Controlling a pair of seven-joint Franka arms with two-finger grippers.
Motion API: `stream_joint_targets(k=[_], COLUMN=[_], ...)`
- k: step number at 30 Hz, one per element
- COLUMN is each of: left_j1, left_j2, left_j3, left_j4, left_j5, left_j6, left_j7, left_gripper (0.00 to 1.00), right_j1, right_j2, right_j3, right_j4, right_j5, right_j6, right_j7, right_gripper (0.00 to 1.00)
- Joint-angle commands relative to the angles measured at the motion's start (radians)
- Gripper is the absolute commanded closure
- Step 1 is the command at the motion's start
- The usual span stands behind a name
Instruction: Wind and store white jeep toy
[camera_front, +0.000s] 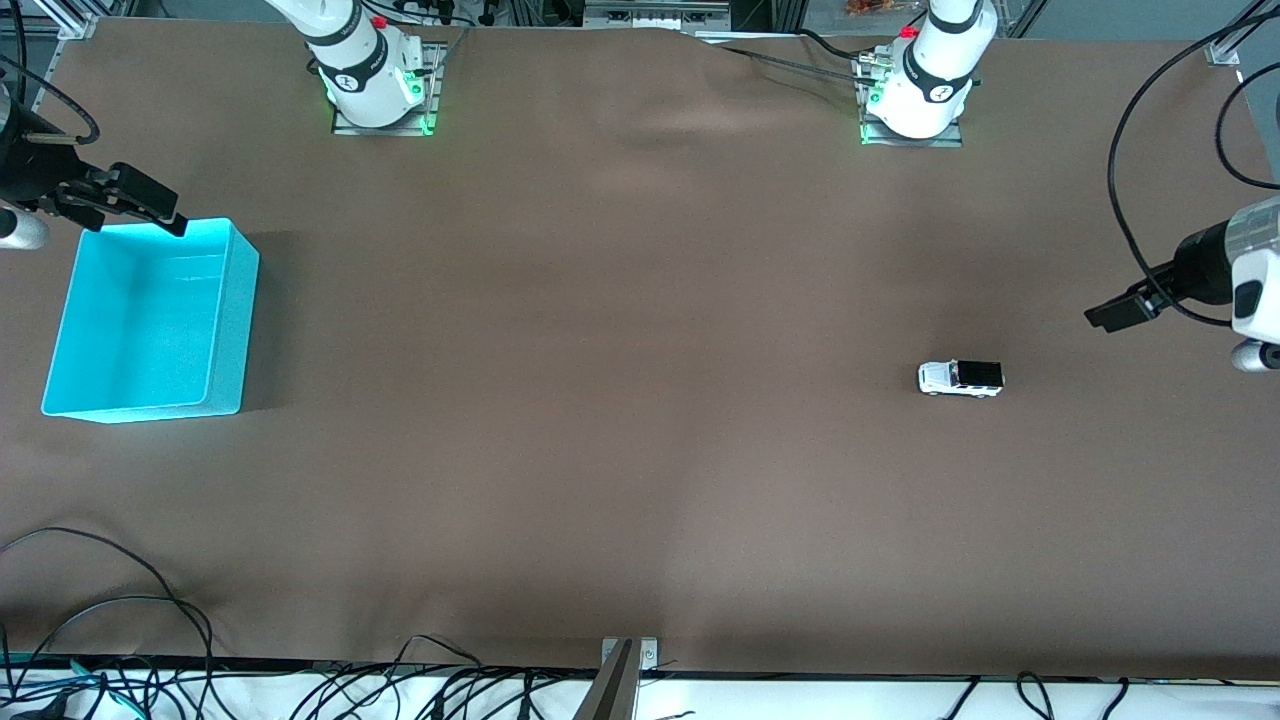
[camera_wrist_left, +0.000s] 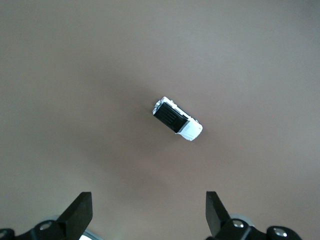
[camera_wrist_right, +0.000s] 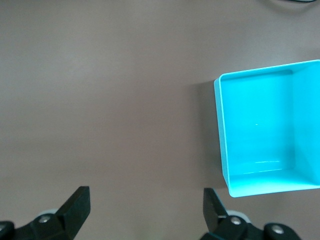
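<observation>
Jeep (camera_front: 960, 378) lies at eight o'clock from our released left tool (camera_front: 1108, 318), axis along the counter; right tool (camera_front: 168, 222), released, waits.

Both arms run off the front view's side edges, so only the outer links show. In the right wrist view the turquoise bin (camera_wrist_right: 260, 125) is cut by the picture's edge — one wall's rim is out of sight. Each wrist view crops its own pincer to the fingertips (camera_wrist_left: 80, 210) alone. The white jeep toy (camera_front: 960, 378) is too small to make out any winding part.
</observation>
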Motion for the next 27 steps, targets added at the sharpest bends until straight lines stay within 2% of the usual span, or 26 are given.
stream_joint_targets(k=[1, 10, 21, 27], left_j1=[-0.005, -0.004, 0.004, 0.007], left_j2=[0.039, 0.081, 0.067, 0.046], left_j3=[-0.004, -0.006, -0.007, -0.007], left_j4=[0.010, -0.043, -0.272, -0.416], left_j5=[0.008, 0.006, -0.001, -0.010], left_j6=[0.000, 0.086, 0.339, 0.519], left_j7=[-0.242, -0.589, -0.828, -0.946], left_gripper=[0.00, 0.00, 0.00, 0.00], right_j1=[-0.003, -0.002, -0.003, -0.003], right_j2=[-0.005, -0.008, -0.007, -0.007], right_j3=[0.012, 0.032, 0.044, 0.047], right_j4=[0.019, 0.022, 0.033, 0.033], right_j5=[0.008, 0.009, 0.008, 0.008], right_j6=[-0.016, -0.018, -0.018, -0.016], right_j7=[-0.018, -0.017, -0.012, -0.009], right_gripper=[0.00, 0.00, 0.00, 0.00])
